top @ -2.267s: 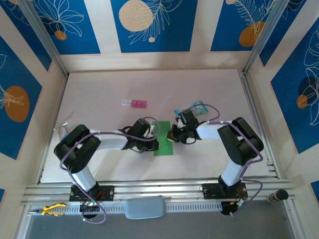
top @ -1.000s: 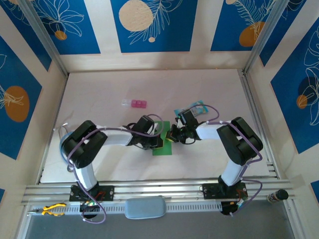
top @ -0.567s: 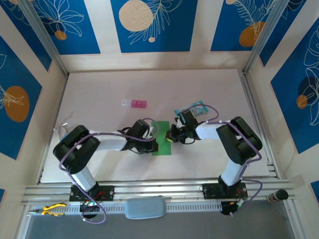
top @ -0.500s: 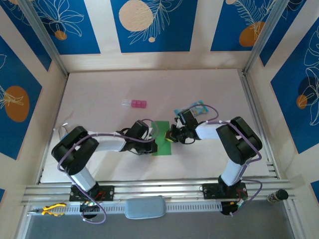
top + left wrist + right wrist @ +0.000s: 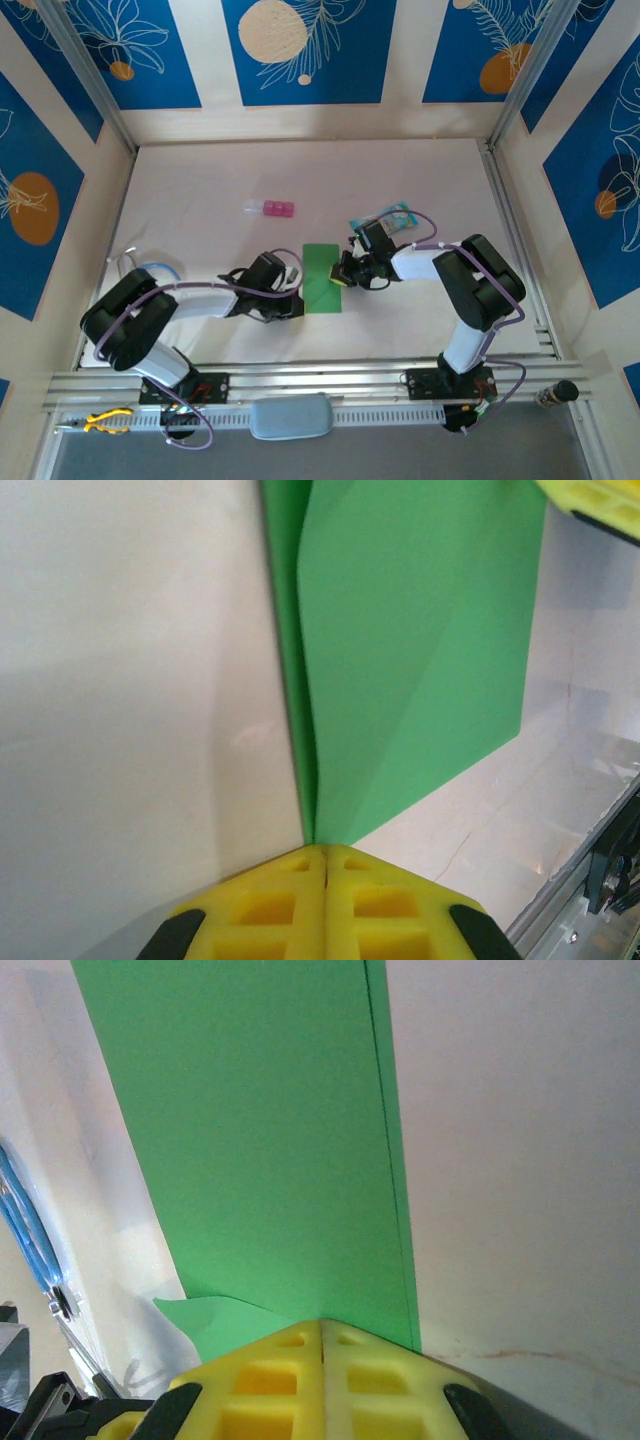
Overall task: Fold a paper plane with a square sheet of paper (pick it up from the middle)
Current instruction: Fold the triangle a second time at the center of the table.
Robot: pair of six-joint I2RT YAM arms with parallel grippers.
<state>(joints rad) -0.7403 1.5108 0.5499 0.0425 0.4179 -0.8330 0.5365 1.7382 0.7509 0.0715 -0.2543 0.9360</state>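
The task looks to be in its early middle: the first folds are made, and no dart with a point and centre ridge exists yet. The nose, the wings and the final creasing all seem left to do. On the left, the left gripper (image 5: 290, 304) lies low on the table (image 5: 200, 180) with its yellow fingers (image 5: 260, 905) clenched together. Their tips sit right at the near left corner of the paper, where the folded edge ends. Whether they touch that edge or only stand just beside it cannot be told, and nothing shows between them. The square sheet of paper (image 5: 322, 278) lies flat near the middle of the table, between the two grippers, as a narrow upright strip, longer from near to far than it is wide. Seen from the left wrist, it is bright, plain green and doubled over, with a sharp fold down its left side and a faint diagonal crease across the upper layer. Seen from the right wrist, a straight layer edge runs close along one long side, and a small loose flap curls up beside the fingers. On the right, the right gripper (image 5: 344, 277) rests on the strip's right edge with its jaws also clamped together. Whether a layer is nipped between them cannot be told.
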